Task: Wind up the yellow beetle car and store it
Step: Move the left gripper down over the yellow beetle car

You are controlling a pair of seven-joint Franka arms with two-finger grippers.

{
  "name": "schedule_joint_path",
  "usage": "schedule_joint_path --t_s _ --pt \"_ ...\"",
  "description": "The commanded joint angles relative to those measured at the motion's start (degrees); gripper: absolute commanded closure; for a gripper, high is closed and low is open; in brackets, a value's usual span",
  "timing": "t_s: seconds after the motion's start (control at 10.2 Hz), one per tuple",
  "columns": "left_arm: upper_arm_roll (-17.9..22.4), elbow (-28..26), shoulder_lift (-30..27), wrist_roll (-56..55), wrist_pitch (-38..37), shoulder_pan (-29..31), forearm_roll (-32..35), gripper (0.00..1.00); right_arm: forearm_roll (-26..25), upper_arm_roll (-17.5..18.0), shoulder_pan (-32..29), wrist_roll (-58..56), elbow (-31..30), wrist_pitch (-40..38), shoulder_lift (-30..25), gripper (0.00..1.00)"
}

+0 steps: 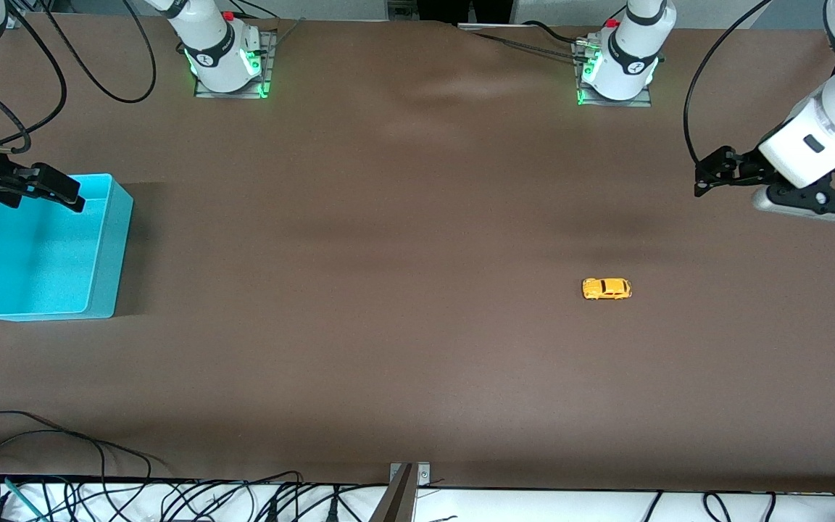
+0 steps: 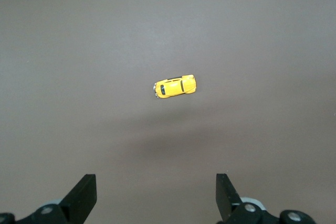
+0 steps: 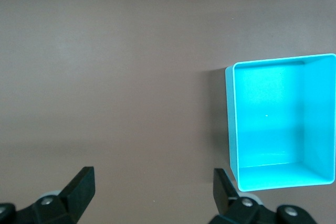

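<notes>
**Front view.** The yellow beetle car (image 1: 606,288) stands on its wheels on the brown table (image 1: 388,254), toward the left arm's end, clear of all other objects. The turquoise bin (image 1: 48,250) sits at the right arm's end and holds nothing. From the car, the bin lies at about nine o'clock, well apart. The left gripper (image 1: 707,174) hangs in the air over bare table, at roughly one o'clock from the car, fingers spread. The right gripper (image 1: 62,190) hovers over the bin's upper rim, fingers also spread; this arm waits.

**Left wrist view.** The car (image 2: 175,86) lies near the picture's centre, its long axis almost in line with the gap between the two black fingertips (image 2: 84,195). The jaws stand wide apart with nothing between them. The car is well clear of the gripper.

**Right wrist view.** The bin (image 3: 283,124) shows an empty interior. The right gripper's fingertips (image 3: 81,184) are spread and hold nothing.

**Step in hand.** Judged from this layout, the task is at its start: the car is neither grasped, wound nor stored. The step in hand is the left arm's approach.

**Next move.** The left gripper needs to descend over the car, align its jaws across the narrow body, and close on the sides. The small rounded body leaves little margin for centring error.
</notes>
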Motion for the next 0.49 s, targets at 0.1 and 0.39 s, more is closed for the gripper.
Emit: schedule_joint_path --t_s 0.1,0.39 --pt "-0.20 3.72 7.42 15.44 0.39 0.02 -1.35 0.00 -0.64 0.03 0.09 -0.19 -0.18 -0.46 -0.36 0.00" --pt "-0.37 2.23 12.69 26.59 4.77 -1.56 -1.17 0.00 -0.64 -0.06 0.09 -0.19 -0.18 -0.37 -0.36 0.00"
